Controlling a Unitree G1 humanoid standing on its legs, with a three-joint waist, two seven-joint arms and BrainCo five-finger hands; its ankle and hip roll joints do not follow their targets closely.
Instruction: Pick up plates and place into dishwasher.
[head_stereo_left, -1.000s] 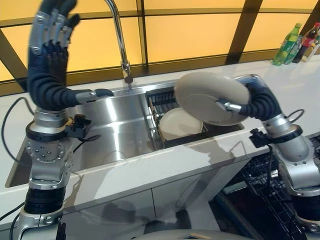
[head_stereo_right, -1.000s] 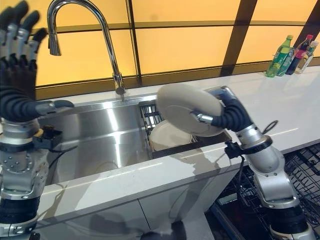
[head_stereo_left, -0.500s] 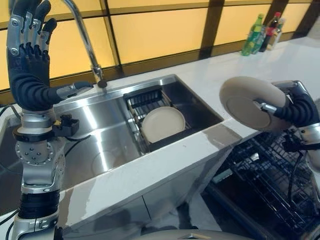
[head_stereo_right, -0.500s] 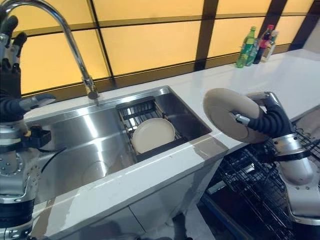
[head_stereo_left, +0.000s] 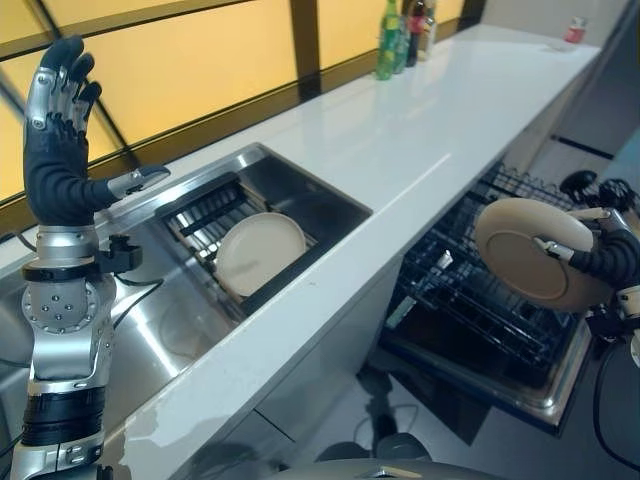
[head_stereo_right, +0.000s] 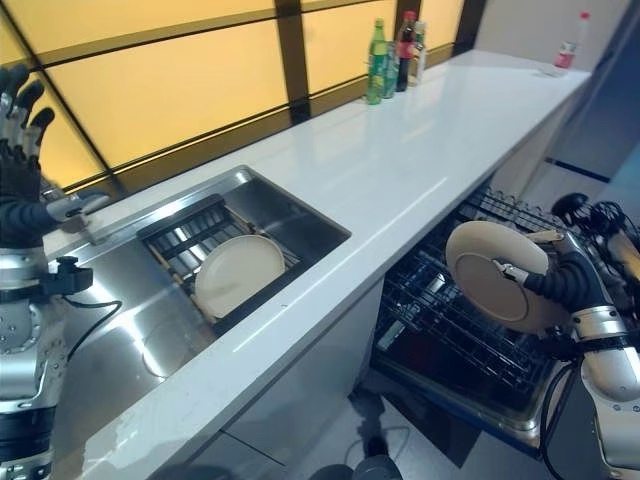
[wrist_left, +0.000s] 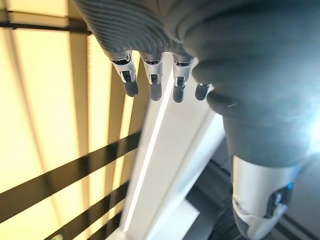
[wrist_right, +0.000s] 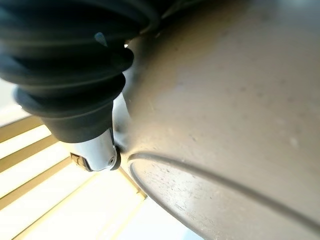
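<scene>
My right hand (head_stereo_left: 608, 252) is shut on a beige plate (head_stereo_left: 530, 250), held on edge above the open dishwasher's black wire rack (head_stereo_left: 480, 300). Its thumb presses the plate's underside (wrist_right: 230, 125), seen close in the right wrist view. A second beige plate (head_stereo_left: 260, 250) leans in the wire rack inside the steel sink (head_stereo_left: 190, 320). My left hand (head_stereo_left: 55, 140) is raised high at the left with fingers (wrist_left: 152, 82) straight and nothing in it.
A long white counter (head_stereo_left: 420, 130) runs along yellow window panels. Several bottles (head_stereo_left: 400, 30) stand at its far end, and a small bottle (head_stereo_right: 568, 45) sits farther right. The dishwasher door (head_stereo_left: 470, 390) hangs open below the counter edge.
The camera has swung to the right. My right hand has carried the plate off the counter edge and down over the dishwasher rack. The left hand stays raised.
</scene>
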